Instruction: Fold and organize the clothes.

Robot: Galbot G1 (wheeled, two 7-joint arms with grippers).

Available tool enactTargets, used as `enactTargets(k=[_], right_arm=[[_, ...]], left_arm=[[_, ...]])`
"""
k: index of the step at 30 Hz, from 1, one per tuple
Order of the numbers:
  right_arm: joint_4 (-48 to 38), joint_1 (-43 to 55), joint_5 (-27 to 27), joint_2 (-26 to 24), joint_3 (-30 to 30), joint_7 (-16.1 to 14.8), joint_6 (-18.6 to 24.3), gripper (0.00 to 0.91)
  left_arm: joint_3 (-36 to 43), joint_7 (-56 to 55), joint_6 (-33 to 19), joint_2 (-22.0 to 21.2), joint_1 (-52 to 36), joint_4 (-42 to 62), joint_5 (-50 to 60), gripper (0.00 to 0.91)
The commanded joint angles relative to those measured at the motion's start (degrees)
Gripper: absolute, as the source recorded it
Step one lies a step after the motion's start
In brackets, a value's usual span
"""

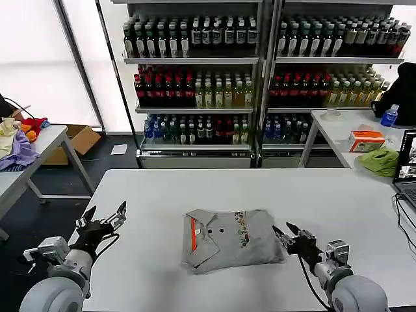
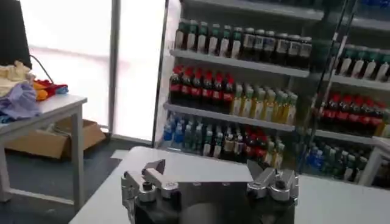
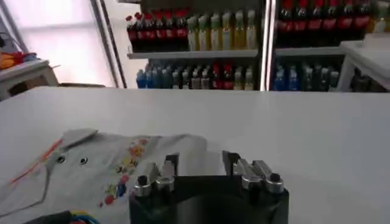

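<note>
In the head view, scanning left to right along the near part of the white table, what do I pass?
Left gripper, open, over the table's left edge → folded grey polo, its orange-red stripe toward the left and a colourful print toward the right → right gripper, open, at the polo's right edge → bare white table.

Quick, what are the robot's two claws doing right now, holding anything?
Left tool: open, holding nothing, above the table's left edge.
Right tool: open, holding nothing, just beside the folded grey shirt.
</note>
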Motion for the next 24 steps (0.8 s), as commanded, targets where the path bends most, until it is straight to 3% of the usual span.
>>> enactTargets(k=[1, 3, 4, 8, 11, 15, 18, 24], right_arm=[[-5.2, 8.1, -11.3, 6.1, -16.6, 4.6, 5.7, 0.907], [-7.7, 9.2, -12.9, 6.2, -19.3, 5.5, 7.6, 0.907], [-9.0, 9.7, -12.5, 6.6, -20.7, 7.5, 7.6, 0.907], [-11.8, 10.5, -13.5, 7.7, -23.1, 12.0, 4.0, 0.907], [-15.7, 10.6, -10.4, 7.8, -23.8, 14.1, 4.6, 0.907], [-15.0, 9.7, -7.4, 7.4, -23.1, 15.1, 0.4, 0.907], [-14.0, 9.4, -4.5, 6.8, -22.7, 15.1, -0.5, 0.907], [0.3, 5.7, -2.6, 5.7, -16.2, 12.5, 4.2, 0.907]], left_arm=[[0.0, 0.5, -0.3, -2.6, 3.0, -1.2, 1.1, 0.907], [-0.3, 1.0, -0.7, -3.3, 4.3, -1.5, 2.0, 0.907], [-0.3, 1.4, -0.9, -3.6, 5.3, -1.9, 2.3, 0.907], [-1.0, 2.5, -1.1, -5.0, 6.8, -2.6, 3.3, 0.907], [-1.6, 2.9, -1.4, -5.3, 7.1, -2.6, 3.5, 0.907], [-2.1, 3.3, -2.2, -5.5, 7.6, -1.7, 3.9, 0.907], [-2.1, 3.3, -2.2, -5.6, 7.9, -1.9, 3.9, 0.907], [-2.0, 3.4, -2.1, -5.4, 8.0, -3.2, 3.9, 0.907]])
